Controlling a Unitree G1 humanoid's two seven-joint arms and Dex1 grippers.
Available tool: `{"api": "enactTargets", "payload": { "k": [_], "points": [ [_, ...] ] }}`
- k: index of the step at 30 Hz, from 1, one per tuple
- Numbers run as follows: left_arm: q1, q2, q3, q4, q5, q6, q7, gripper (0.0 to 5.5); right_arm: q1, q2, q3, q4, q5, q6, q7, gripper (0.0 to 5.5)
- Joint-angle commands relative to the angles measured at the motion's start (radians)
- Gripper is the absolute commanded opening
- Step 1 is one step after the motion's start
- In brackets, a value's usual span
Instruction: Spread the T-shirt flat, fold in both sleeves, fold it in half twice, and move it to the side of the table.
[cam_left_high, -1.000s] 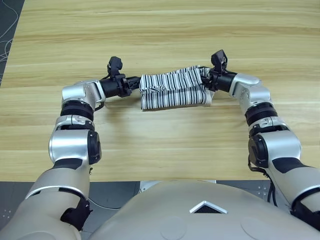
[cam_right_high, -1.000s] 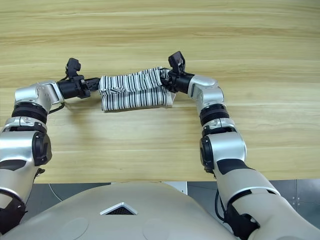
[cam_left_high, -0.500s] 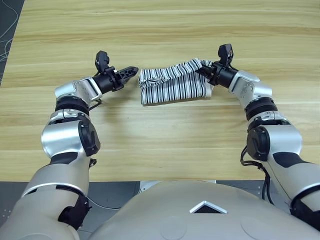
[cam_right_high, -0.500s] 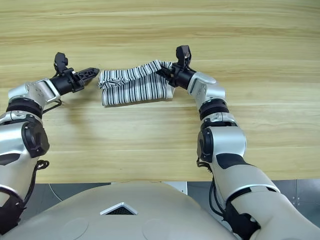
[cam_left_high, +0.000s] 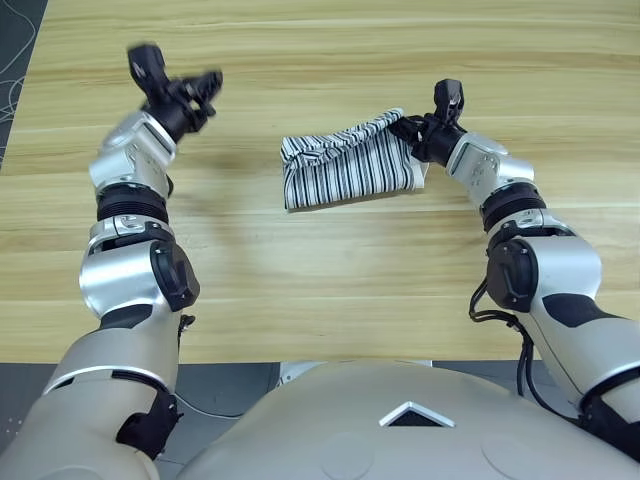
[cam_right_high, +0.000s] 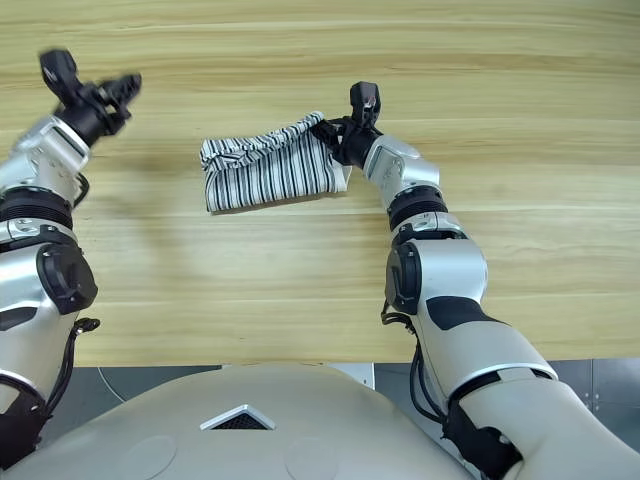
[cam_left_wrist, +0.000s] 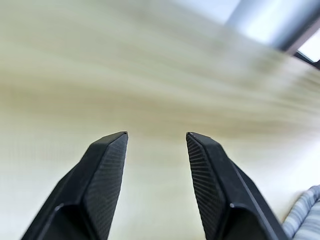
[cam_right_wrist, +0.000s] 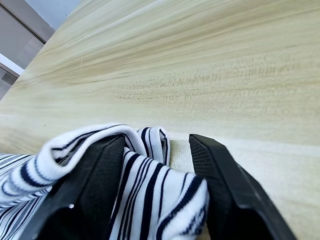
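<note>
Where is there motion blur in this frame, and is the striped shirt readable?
Left wrist view: the pale wooden table is streaked by motion blur, the left gripper crisp. Left eye view: that gripper is smeared; the black-and-white striped folded T-shirt is sharp, a soft shadow along its near edge. Right wrist view: the right gripper and cloth are clear, the far table soft.

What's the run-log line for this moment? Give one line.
T-shirt: folded bundle on table | left gripper: jaws open, empty, off to its left | right gripper: at T-shirt's right end
</note>
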Motion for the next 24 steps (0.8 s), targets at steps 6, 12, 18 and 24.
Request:
{"api": "enactTargets", "payload": {
  "k": [6,12,18,24],
  "points": [
    [0.458,0.086,-0.476,-1.202,-0.029,0.350,-0.122,2.19,0.023,0.008,0.012,0.047,-0.034,0.014,-0.044,2.40],
    [0.538,0.120,-0.630,-1.309,0.012,0.471,-0.120,2.19,0.020,0.008,0.011,0.056,-0.038,0.004,-0.052,2.40],
    [0.502,0.057,-0.691,-1.212,0.038,0.466,-0.097,2.19,0.019,0.007,0.010,0.061,-0.046,-0.001,-0.052,2.40],
    [0.440,-0.015,-0.685,-1.031,0.071,0.401,-0.086,2.19,0.019,0.007,0.011,0.061,-0.054,-0.003,-0.048,2.40]
  ]
}}
